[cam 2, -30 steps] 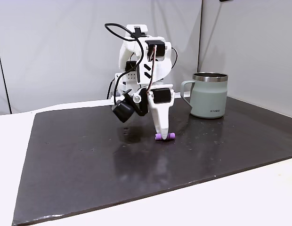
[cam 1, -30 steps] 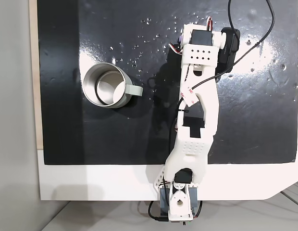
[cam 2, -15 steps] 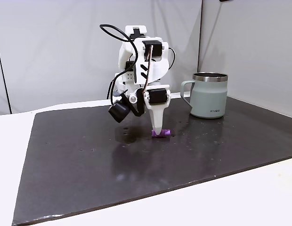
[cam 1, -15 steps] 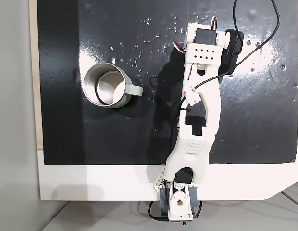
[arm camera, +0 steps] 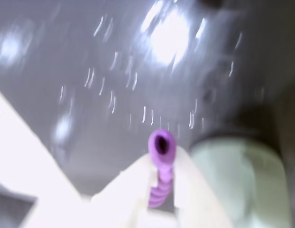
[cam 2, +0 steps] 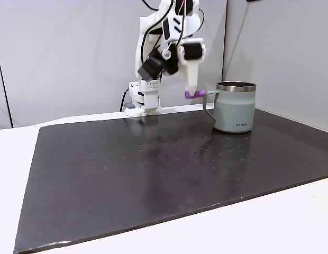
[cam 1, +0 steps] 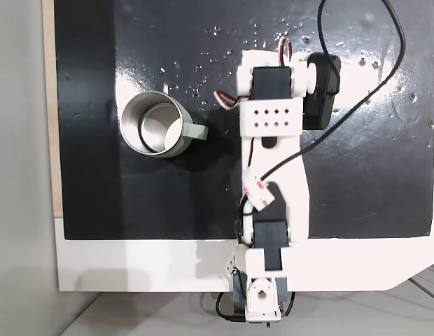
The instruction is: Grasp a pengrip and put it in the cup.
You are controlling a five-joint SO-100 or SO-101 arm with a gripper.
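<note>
The gripper (cam 2: 193, 93) hangs high above the mat (cam 2: 153, 169), its fingers pinching the pengrip (cam 2: 194, 94) crosswise, presumably to clear the rim of the cup (cam 2: 235, 106), which stands at about 3 o'clock of it in a fixed view. The wrist view shows the pengrip (arm camera: 161, 164) clamped end-on, hollow mouth outward. From above, the arm (cam 1: 273, 140) sits at 3 o'clock of the cup (cam 1: 152, 124).

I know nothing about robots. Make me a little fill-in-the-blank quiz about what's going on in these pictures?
1. The gripper holds a small pengrip whose colour is ____.
2. The pengrip is ____ the black mat, not lying on it.
3. The cup stands upright with its handle pointing ____ the gripper.

Missing words: purple; above; toward
</note>
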